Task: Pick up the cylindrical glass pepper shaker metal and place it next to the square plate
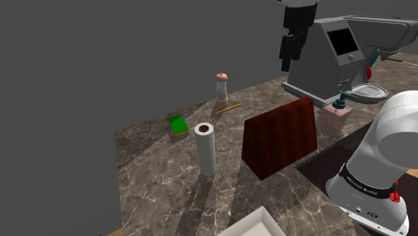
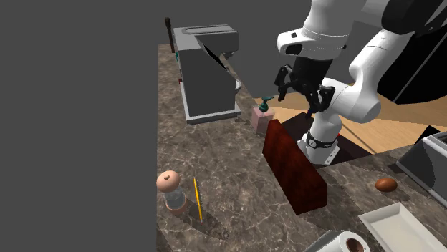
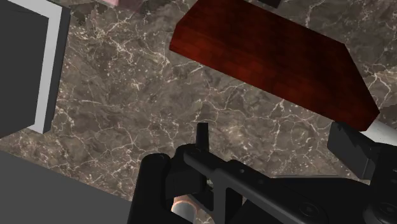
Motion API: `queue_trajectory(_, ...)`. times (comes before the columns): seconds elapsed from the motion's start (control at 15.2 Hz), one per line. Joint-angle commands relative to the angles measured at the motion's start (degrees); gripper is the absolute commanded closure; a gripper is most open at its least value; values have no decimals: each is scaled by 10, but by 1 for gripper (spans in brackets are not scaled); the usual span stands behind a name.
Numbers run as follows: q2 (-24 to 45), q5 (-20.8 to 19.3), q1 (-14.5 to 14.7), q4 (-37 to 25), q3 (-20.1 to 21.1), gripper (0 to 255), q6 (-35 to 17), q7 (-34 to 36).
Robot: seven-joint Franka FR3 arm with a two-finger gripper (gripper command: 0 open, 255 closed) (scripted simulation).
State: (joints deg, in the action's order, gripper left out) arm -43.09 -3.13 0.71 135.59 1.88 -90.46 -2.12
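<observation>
Claw: the gripper [image 2: 299,97] hangs high over the end of the dark red block [image 1: 281,137] nearest the coffee machine [image 1: 331,57]. Its fingers are apart and nothing is between them.
Shaker: the pepper shaker [image 1: 221,87] stands upright on the marble counter [image 1: 154,174], well apart from the block on the side away from the stand. A yellow pencil [image 1: 228,107] lies just beside its base.
Plate: the white square plate [image 2: 401,225] lies on the block's other side from the shaker.
Tipping risk: the shaker is tall and narrow, so a finger brushing it off-centre would likely topple it.
Carry risk: the block sits between shaker and plate, so a low carry could strike it. The paper towel roll [image 1: 206,149] near the block could also be knocked.
Cut off: the plate runs off the picture edge in both outside views.
Unclear: a pinkish patch [image 3: 184,207] under the hand in the wrist view cannot be identified.
</observation>
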Motion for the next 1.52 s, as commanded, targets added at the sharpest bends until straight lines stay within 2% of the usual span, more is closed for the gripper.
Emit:
queue_trajectory(0.0,0,0,0,0,0,0,0,0)
queue_trajectory(0.73,220,-33,-21,-78,-12,0,-159,1)
queue_trajectory(1.45,452,-61,-36,-247,-22,0,-240,5)
